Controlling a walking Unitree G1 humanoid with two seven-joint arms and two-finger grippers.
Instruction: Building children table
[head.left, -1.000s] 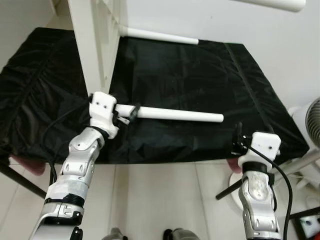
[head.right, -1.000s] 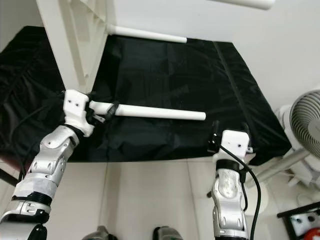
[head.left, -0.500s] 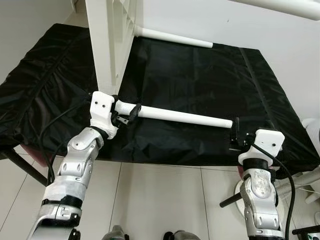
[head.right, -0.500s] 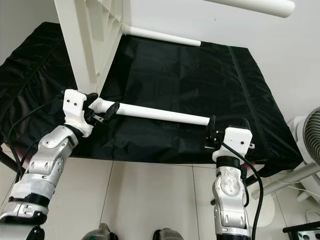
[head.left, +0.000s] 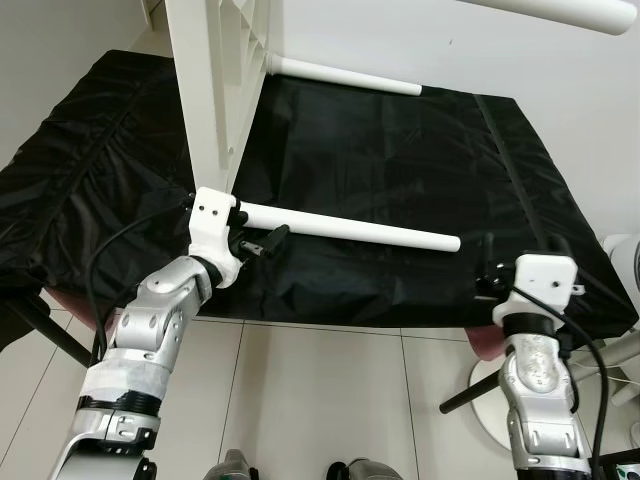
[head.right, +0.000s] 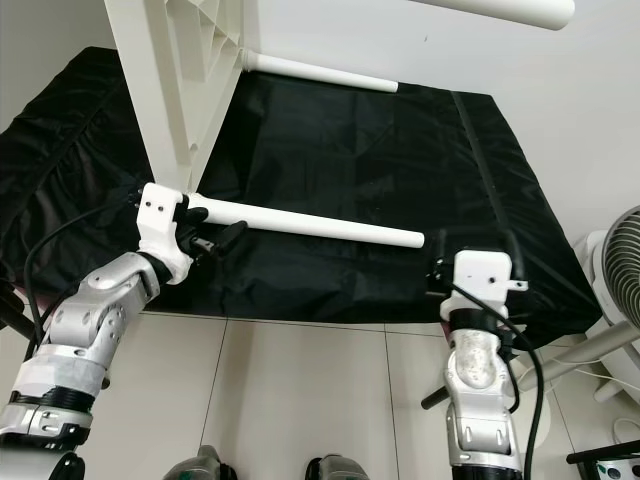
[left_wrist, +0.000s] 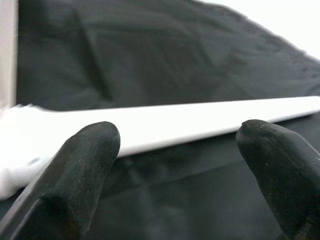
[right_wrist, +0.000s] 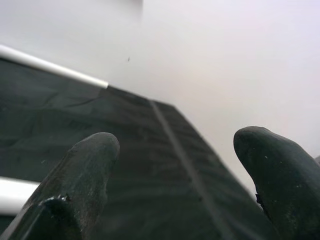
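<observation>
— Table frame (head.left: 215, 80), white, stands upright on the black cloth (head.left: 400, 180); a white leg (head.left: 350, 228) lies on the cloth just beside the frame's base.

— And the grippers?

— Left gripper (head.left: 262, 240), fingers spread, sits at the leg's frame end, gripping nothing. Right gripper (right_wrist: 180, 185), also spread and empty, is near the leg's far end.

Home room: pale glossy floor tiles (head.left: 330, 400), plain white wall (head.left: 400, 40), black fabric-covered low table (head.left: 400, 170), white pedestal fan (head.right: 615, 265) at right.

Both silver arms reach forward; the left gripper (left_wrist: 175, 150) and right gripper (right_wrist: 175, 165) each hold their 2 black fingers spread apart.
</observation>
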